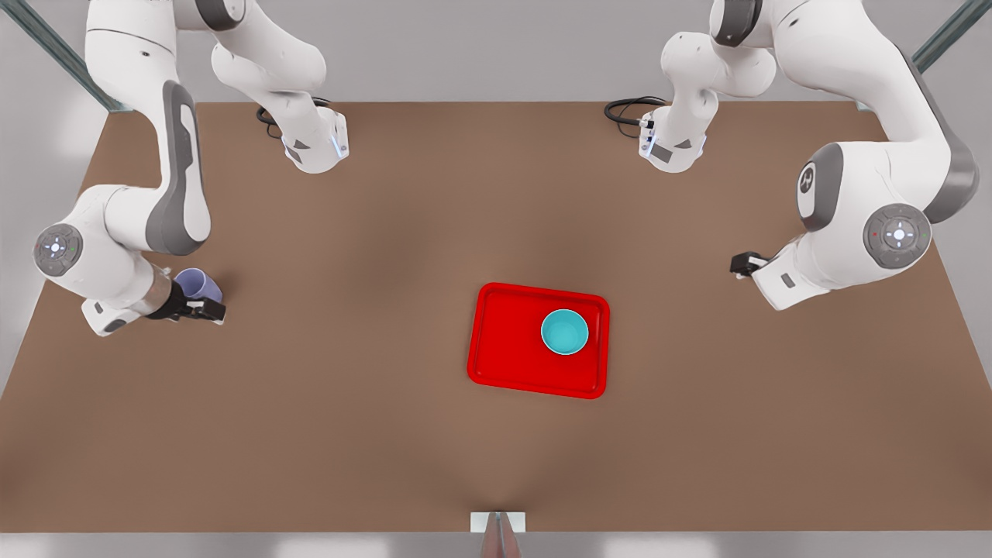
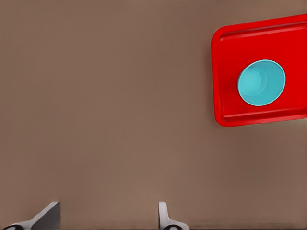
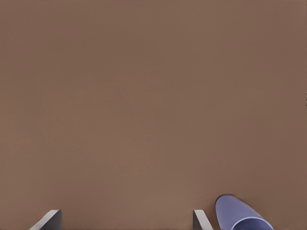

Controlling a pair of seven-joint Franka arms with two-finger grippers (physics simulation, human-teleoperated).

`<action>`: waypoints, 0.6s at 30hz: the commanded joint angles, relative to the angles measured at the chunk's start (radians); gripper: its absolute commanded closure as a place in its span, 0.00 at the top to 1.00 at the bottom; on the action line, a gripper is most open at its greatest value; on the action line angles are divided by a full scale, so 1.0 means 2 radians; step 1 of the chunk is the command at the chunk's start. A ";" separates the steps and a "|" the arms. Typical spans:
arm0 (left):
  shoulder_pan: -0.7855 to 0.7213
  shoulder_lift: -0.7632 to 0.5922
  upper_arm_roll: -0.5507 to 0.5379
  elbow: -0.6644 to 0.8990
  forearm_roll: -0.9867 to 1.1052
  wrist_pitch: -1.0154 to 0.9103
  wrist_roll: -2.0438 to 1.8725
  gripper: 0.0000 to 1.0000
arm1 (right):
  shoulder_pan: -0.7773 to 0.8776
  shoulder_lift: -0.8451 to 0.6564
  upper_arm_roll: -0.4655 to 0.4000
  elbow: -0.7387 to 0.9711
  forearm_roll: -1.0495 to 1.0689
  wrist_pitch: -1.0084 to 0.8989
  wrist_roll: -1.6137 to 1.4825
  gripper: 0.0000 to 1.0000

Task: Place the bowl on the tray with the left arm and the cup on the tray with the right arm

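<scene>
The teal bowl (image 1: 564, 332) stands upright on the red tray (image 1: 511, 341), in the part of it toward the front view's right. The left wrist view shows the same bowl (image 2: 261, 82) and tray (image 2: 230, 57) some way off. My left gripper (image 1: 742, 264) hovers at the front view's right, away from the tray, open (image 2: 105, 221) with nothing between its fingers. The lavender cup (image 1: 200, 285) is on the table at the front view's left. My right gripper (image 1: 203, 311) is right beside it, open (image 3: 125, 223). The cup (image 3: 237, 212) lies just outside one finger (image 3: 200, 220), not between them.
The brown table (image 1: 349, 434) has bare surface around the tray. Black cables (image 1: 629, 108) lie near the arm bases at the far edge. A small white marker (image 1: 497, 521) sits at the near edge.
</scene>
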 commanded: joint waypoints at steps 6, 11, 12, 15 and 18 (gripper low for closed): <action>0.005 -0.002 0.005 -0.001 -0.005 -0.011 0.003 1.00 | -0.023 -0.056 -0.029 -0.105 0.002 0.060 -0.056 1.00; 0.007 0.001 0.005 -0.004 -0.005 -0.011 0.003 1.00 | -0.031 -0.040 -0.097 -0.103 0.035 0.027 -0.182 1.00; 0.007 0.001 0.005 -0.005 -0.006 -0.011 0.001 1.00 | -0.031 -0.041 -0.097 -0.105 0.035 0.022 -0.182 1.00; 0.007 0.001 0.005 -0.005 -0.006 -0.015 0.003 1.00 | -0.031 -0.044 -0.097 -0.127 0.035 0.022 -0.182 1.00; 0.007 0.001 0.005 -0.005 -0.006 -0.015 0.003 1.00 | -0.033 -0.043 -0.107 -0.136 0.033 0.025 -0.184 1.00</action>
